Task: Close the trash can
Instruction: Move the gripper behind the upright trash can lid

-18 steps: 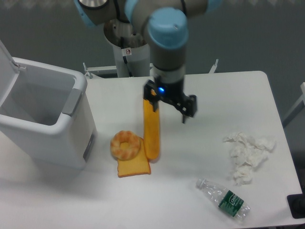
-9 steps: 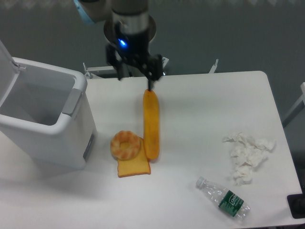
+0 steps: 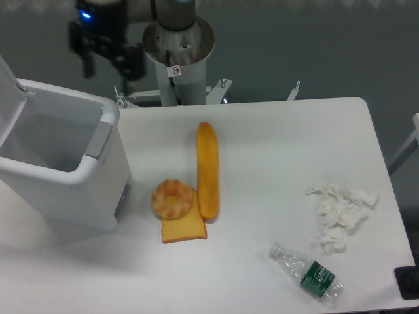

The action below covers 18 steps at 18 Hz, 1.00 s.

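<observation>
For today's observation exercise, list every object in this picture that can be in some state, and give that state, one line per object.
trash can: open, lid raised at the left, nothing visible inside.
gripper: open, empty, above the bin's far rim.
water bottle: lying on its side, capped, looks empty.
tissues: crumpled, in a loose pile.
baguette: lying flat, whole.
donut: whole, resting partly on the toast slice.
</observation>
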Available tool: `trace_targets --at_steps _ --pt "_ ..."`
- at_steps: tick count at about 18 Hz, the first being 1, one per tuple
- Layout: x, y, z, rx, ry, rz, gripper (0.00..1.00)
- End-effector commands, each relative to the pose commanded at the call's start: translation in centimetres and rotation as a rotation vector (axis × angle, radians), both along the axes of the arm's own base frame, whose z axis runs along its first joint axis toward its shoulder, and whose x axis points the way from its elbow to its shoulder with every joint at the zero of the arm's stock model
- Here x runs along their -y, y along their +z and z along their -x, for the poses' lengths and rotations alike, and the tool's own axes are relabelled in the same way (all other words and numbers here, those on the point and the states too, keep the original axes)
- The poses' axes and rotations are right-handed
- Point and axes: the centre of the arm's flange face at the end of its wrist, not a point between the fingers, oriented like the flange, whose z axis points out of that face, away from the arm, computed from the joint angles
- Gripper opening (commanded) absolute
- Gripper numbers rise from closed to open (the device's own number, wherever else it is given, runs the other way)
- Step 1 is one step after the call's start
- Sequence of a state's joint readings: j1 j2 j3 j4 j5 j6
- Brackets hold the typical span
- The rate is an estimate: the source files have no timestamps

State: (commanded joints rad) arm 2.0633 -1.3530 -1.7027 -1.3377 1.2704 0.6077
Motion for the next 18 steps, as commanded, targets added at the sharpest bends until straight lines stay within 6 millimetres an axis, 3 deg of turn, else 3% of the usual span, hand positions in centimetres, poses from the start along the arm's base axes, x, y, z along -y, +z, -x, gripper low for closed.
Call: trace_targets --at_steps 10,18 --pt "-0.4 1.0 -4.5 0.11 -0.091 -0.067 1.0" --pt "-1.3 1.6 -6.0 0.154 -0.086 -0.139 1.0"
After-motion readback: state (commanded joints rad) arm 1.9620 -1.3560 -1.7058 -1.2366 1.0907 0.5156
